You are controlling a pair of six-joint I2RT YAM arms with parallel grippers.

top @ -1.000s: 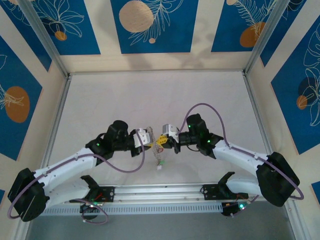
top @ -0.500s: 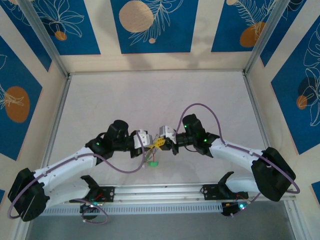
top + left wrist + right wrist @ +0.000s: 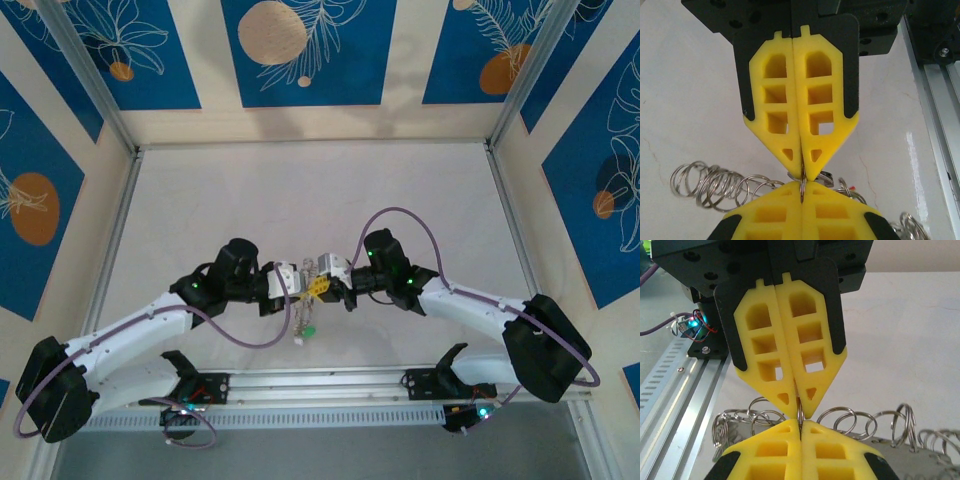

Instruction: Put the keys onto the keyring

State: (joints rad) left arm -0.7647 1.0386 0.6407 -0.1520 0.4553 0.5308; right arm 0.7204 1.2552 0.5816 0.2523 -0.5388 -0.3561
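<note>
Left wrist: left gripper (image 3: 801, 191) and right gripper (image 3: 803, 169) both clamp the keyring (image 3: 802, 181), mostly hidden edge-on.

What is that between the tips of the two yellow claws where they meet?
A thin metal ring, seen edge-on, pinched by both the left gripper and the right gripper; the left wrist view shows it.

site: robotics lab test cell | evidence: robot arms (image 3: 140, 335) bolted to aluminium rail (image 3: 330, 383), white tabletop (image 3: 300, 190) boxed by blue panels (image 3: 300, 50) on metal posts (image 3: 92, 85), purple cabling (image 3: 400, 212)
</note>
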